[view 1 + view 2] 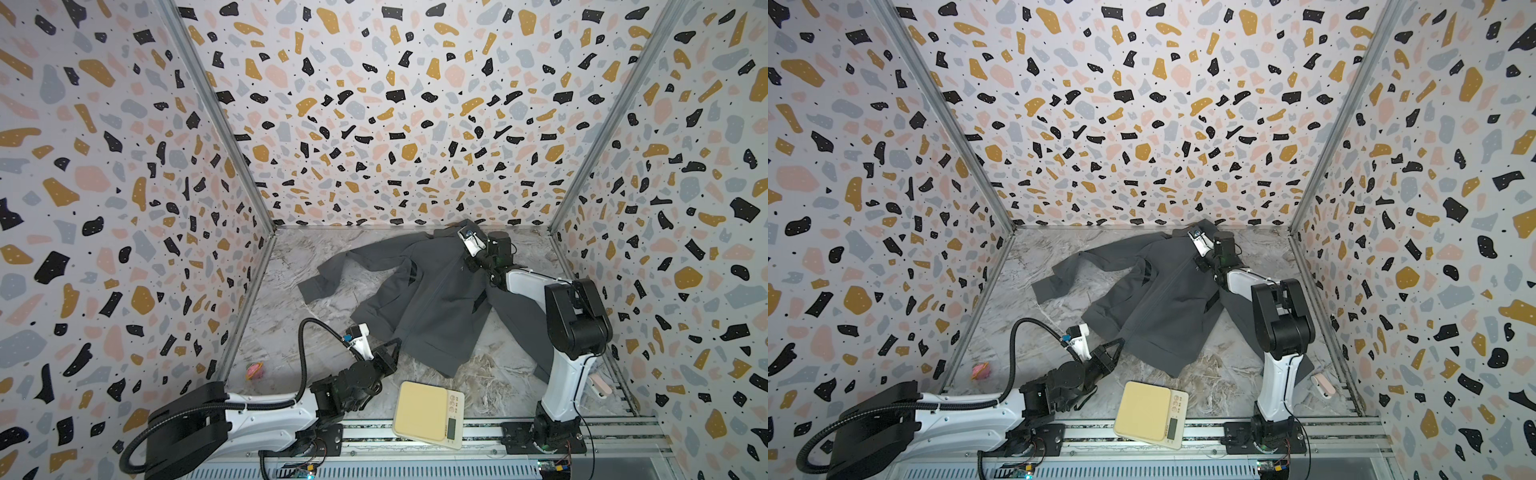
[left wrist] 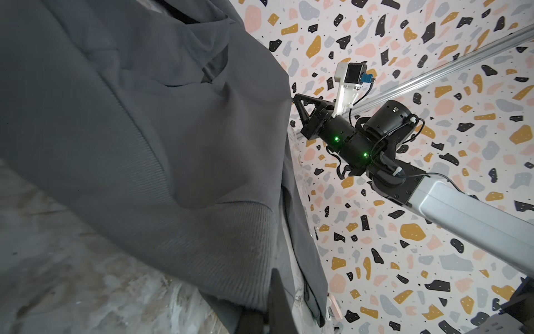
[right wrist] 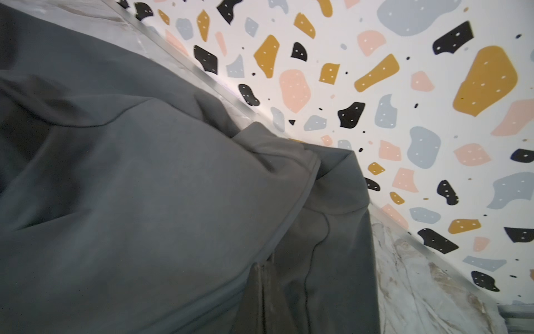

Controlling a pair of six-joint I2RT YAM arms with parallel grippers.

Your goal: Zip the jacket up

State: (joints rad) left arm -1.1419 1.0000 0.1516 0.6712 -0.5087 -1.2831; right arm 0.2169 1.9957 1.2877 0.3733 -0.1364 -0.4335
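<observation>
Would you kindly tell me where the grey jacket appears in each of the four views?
In a top view: the jacket lies spread on the marble table, centre-right.
In a top view: same spot.
Left wrist: its ribbed hem fills the foreground.
Right wrist: its collar seen close up.
Shared landmark: the terrazzo walls, in all four.

The right arm (image 1: 577, 324) hides part of the jacket (image 1: 428, 299); the tiny pink object (image 1: 254, 370) is perhaps a toy.

My left arm (image 1: 270, 411) and right arm (image 1: 559, 390) have white shells and black joints; a ribbed black hose (image 1: 302, 353) loops off the left, green lights (image 2: 336, 139) dot the right.
</observation>
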